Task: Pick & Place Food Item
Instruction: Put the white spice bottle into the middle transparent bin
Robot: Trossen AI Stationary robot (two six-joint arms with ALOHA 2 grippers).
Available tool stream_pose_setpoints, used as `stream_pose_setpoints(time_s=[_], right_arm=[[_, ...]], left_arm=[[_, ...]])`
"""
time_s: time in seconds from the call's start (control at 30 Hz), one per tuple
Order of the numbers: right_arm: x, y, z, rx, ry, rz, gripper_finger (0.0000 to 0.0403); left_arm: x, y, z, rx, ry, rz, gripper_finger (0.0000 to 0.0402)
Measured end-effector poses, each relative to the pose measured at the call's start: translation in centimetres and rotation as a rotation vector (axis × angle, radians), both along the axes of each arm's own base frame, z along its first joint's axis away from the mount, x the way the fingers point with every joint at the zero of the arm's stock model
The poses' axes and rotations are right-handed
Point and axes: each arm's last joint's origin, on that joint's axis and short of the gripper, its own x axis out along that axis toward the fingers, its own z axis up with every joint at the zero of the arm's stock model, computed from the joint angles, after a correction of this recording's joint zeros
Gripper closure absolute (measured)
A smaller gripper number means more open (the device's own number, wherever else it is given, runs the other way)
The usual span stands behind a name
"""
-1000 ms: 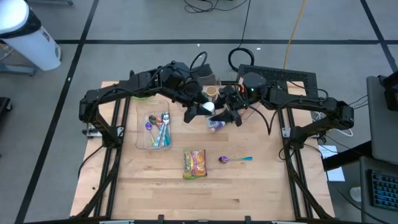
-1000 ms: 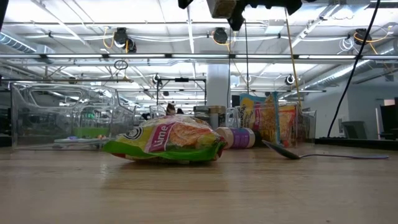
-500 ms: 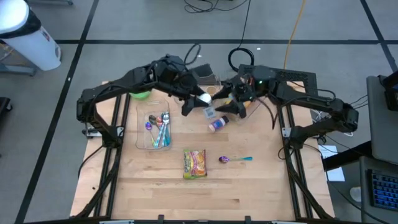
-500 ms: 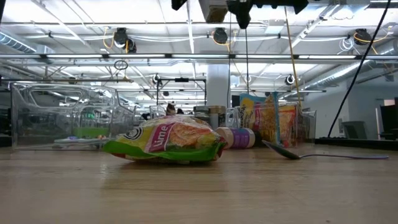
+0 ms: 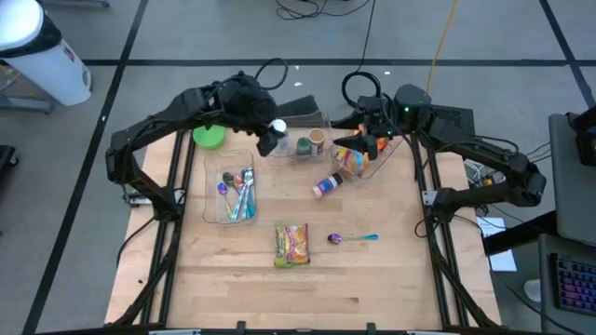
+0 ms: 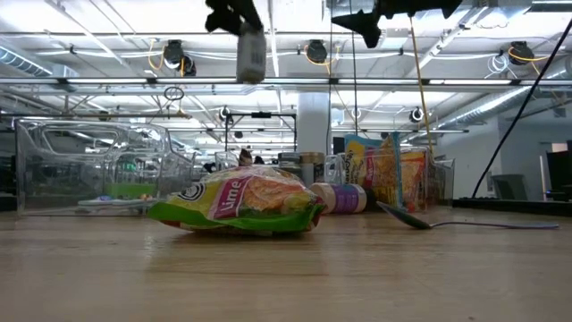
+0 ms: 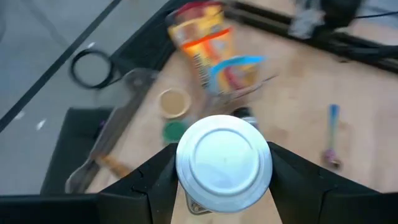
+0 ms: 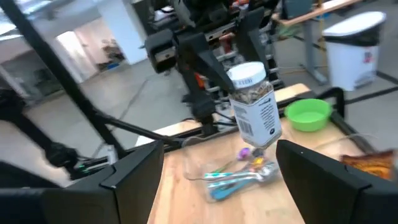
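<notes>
My left gripper (image 5: 270, 137) is shut on a clear spice jar with a white lid (image 5: 277, 127), high above the table's far middle. The jar shows in the low view (image 6: 251, 54), in the right wrist view (image 8: 256, 106), and lid-on in the left wrist view (image 7: 224, 163). My right gripper (image 5: 360, 147) is open and empty, raised over the clear bin at the far right. It also shows in the low view (image 6: 366, 20). Its two fingers stand wide apart in the right wrist view. My left gripper pinches the jar between its two fingers at the lid end (image 7: 184, 167), one finger on each side. The fingers come from above, pointing down along the jar. The jar hangs nearly upright below them, lid up, lifted clear of the table.
A clear tray of spoons (image 5: 233, 186) and a green bowl (image 5: 209, 138) lie at the left. A clear bin of snack bags (image 5: 358, 158) and small jars (image 5: 304, 146) stand at the far edge. A bottle (image 5: 326, 184), a chip packet (image 5: 291, 245) and a purple spoon (image 5: 349, 238) lie mid-table.
The two grippers were close together over the table's middle and have drawn apart. My left gripper has carried the jar toward the table's far left. My right gripper has gone toward the far right, over the clear bin.
</notes>
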Motion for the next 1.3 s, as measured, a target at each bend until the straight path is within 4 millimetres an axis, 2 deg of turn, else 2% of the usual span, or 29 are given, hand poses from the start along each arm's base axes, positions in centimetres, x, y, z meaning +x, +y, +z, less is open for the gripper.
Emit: stream_pose_setpoints(time_s=[0.23,0.53,0.87,1.13,1.3], right_arm=[[0.1,0.1,-0.5,-0.017,0.029,-0.086,0.0101],[0.5,0.8,-3.2,0.026,0.091,-0.131,0.0101],[-0.1,1.6,-5.3,0.028,-0.064,-0.26,0.0103],[-0.3,1.7,-7.2,0.092,-0.105,-0.265,0.0112],[-0.3,1.7,-7.4,0.097,-0.104,-0.268,0.0115]], left_arm=[[0.5,2.5,-3.7,0.016,0.045,0.224,0.0189],[1.3,3.0,-8.6,-0.026,0.062,0.387,0.0189],[1.7,2.4,-11.3,-0.015,0.04,0.543,0.0189],[1.8,2.1,-13.5,-0.052,-0.021,0.666,0.0189],[1.8,2.2,-14.4,-0.052,-0.041,0.694,0.0189]])
